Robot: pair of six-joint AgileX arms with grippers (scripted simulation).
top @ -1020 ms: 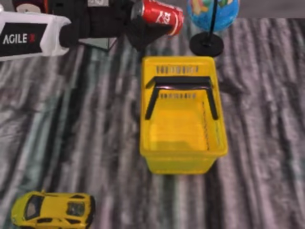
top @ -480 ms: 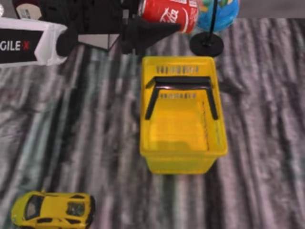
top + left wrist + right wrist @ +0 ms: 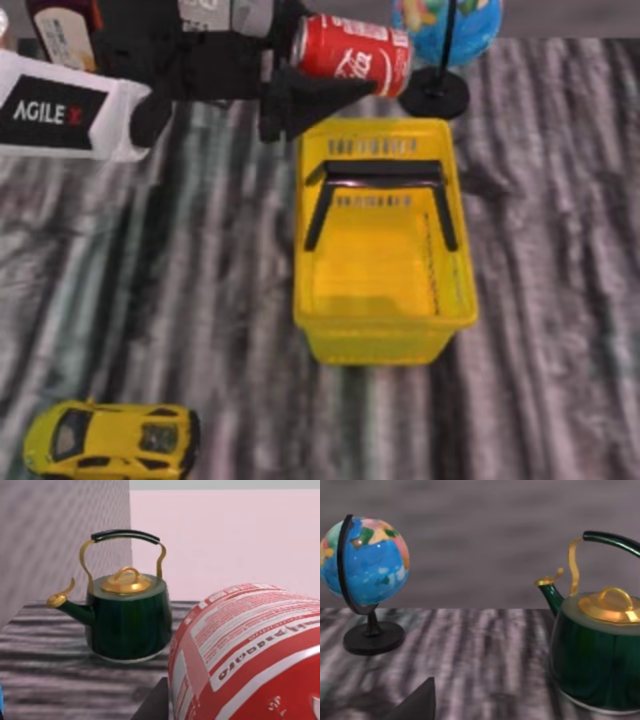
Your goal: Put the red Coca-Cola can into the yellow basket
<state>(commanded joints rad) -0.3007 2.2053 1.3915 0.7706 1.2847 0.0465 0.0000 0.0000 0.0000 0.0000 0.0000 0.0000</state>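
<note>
The red Coca-Cola can [image 3: 355,55] lies sideways in the air, just past the far rim of the yellow basket [image 3: 385,135]. My left gripper [image 3: 305,52] is shut on the can near its silver end, with dark fingers on both sides of it. In the left wrist view the can [image 3: 250,655] fills the near corner beside one dark fingertip [image 3: 155,705]. The basket stands mid-table, its black handles [image 3: 380,175] folded over its far half and nothing inside it. My right arm is out of the top view; its wrist view shows one dark fingertip [image 3: 422,702] with nothing beside it.
A blue globe [image 3: 445,25] on a black stand sits right of the can, at the table's far edge. A green kettle [image 3: 127,620] with gold trim stands behind the can. A yellow toy car [image 3: 110,438] is at the front left. A dark bottle [image 3: 60,25] is at the far left.
My left gripper has carried the can to the right and a little nearer the basket's far rim. The can has turned closer to level. The basket, car and globe have not moved.
</note>
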